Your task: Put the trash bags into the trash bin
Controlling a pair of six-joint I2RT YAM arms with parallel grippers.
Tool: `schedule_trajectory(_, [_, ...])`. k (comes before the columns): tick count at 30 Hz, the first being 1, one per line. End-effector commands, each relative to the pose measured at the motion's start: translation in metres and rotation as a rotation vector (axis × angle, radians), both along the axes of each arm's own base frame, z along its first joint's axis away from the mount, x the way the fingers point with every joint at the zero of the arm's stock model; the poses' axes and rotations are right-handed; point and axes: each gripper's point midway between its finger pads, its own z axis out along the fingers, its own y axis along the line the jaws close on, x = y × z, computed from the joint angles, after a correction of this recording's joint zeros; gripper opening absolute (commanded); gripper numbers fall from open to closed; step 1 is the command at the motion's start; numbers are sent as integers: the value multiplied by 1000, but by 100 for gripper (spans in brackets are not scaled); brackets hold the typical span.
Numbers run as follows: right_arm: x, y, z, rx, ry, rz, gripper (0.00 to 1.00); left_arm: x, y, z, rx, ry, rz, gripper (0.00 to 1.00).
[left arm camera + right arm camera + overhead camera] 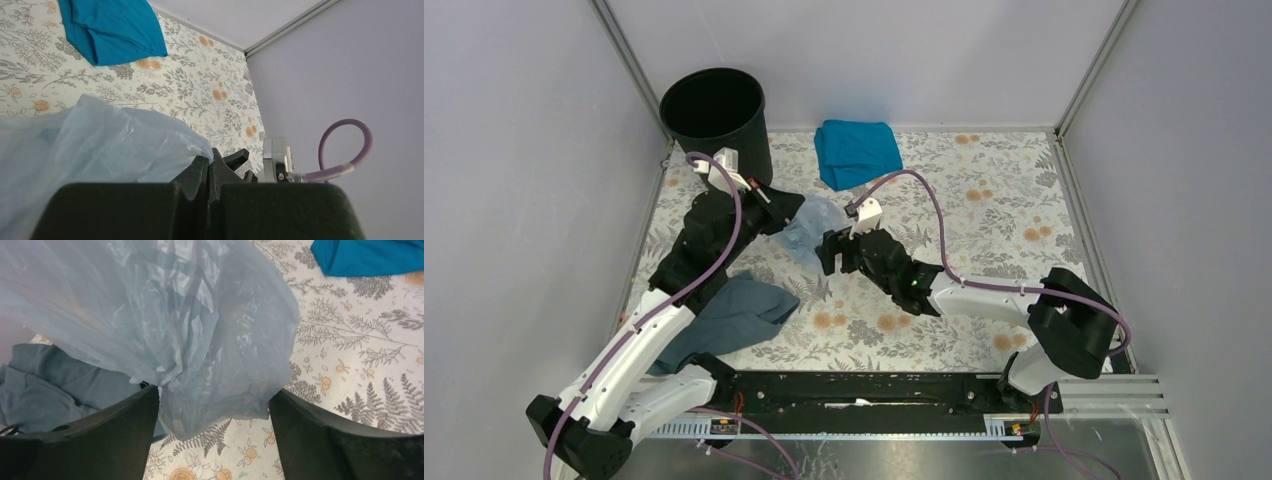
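The trash bag [814, 228], thin pale blue-grey film, hangs from my left gripper above the floral mat, between my two grippers. My left gripper [784, 213] is at the bag's left edge. In the left wrist view its jaws [210, 160] are closed together with the bag's [100, 145] edge pinched at the tips. My right gripper [828, 252] is at the bag's near right side. In the right wrist view it [214, 392] is open, and the bag [165, 315] hangs between its fingers [125, 430] above the mat. The black round trash bin [714, 110] stands upright at the back left corner.
A teal cloth [856, 150] lies at the back middle and also shows in the left wrist view [110, 30]. A dark slate-grey cloth [734, 312] lies near the left arm and shows in the right wrist view [45, 385]. Grey walls enclose the mat on three sides.
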Motion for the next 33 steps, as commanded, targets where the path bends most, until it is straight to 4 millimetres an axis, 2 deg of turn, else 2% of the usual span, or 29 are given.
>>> schedule_trajectory(1, [12,13,22,63,-86,13,65,-5,-5,18,-32,-48,-36,0])
schedule_trajectory(4, [6,13,23,81,-75,40,18,-6,-2,20,8,-61,-35,0])
schedule_trajectory(6, [-1,5,23,82,-46,49,1,-1,9,14,72,-50,13,0])
schedule_trajectory(7, [-9,4,23,91,-25,92,0,0,14,10,109,-39,31,13])
schedule_trajectory(10, [-25,-12,21,129,86,174,0,2,17,-6,212,-20,19,66])
schedule_trajectory(11, [-31,-17,17,144,137,215,0,0,16,-10,234,-20,-3,77])
schedule_trajectory(13, [-40,-28,5,145,258,281,0,-9,3,-14,263,-53,-111,86])
schedule_trajectory(17, [-50,-48,-15,105,409,319,0,-43,-30,-12,231,-149,-395,92])
schedule_trajectory(21, [-54,-61,-16,132,467,342,0,-66,-41,-33,192,-89,-525,99])
schedule_trajectory(25, [-48,-75,-23,136,515,334,0,-70,-37,-51,169,-31,-498,97])
schedule_trajectory(27, [-45,-82,-24,149,536,336,0,-68,-35,-65,178,12,-479,85])
schedule_trajectory(33, [-45,-95,-29,137,573,356,0,-65,-44,-113,118,153,-479,77])
